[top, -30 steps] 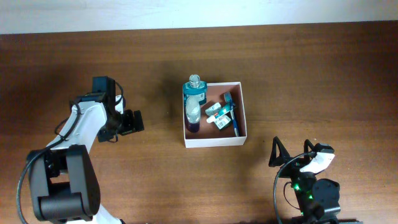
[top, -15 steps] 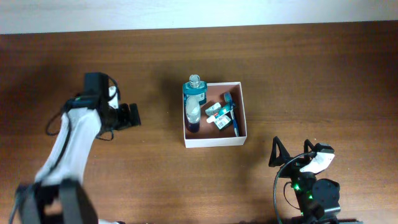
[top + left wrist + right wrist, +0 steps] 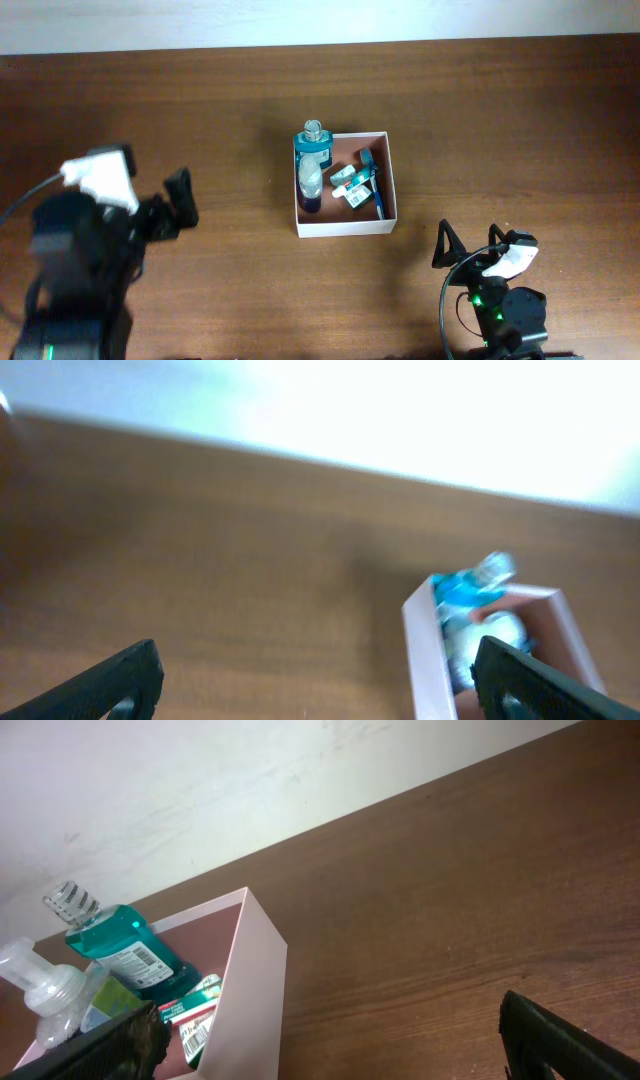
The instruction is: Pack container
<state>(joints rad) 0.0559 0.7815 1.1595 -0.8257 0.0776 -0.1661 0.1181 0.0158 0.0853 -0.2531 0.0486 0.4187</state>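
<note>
The container (image 3: 343,229) is a square shallow white-walled box with a reddish-brown inside, at the table's middle. It holds a teal bottle (image 3: 313,146), a clear bottle (image 3: 310,182), small teal-and-white packets (image 3: 350,183) and a blue stick (image 3: 378,200). My left gripper (image 3: 183,203) is open and empty, well left of the container. My right gripper (image 3: 447,245) is open and empty, at the front right of the container. The container also shows in the left wrist view (image 3: 423,643), blurred, and in the right wrist view (image 3: 258,990).
A white wall (image 3: 250,770) runs along the table's far edge. The brown wooden table (image 3: 500,120) lies bare around the container.
My left arm has lifted well up and slightly left, away from the container, its gripper still open. The right arm and the container's contents have not moved.
</note>
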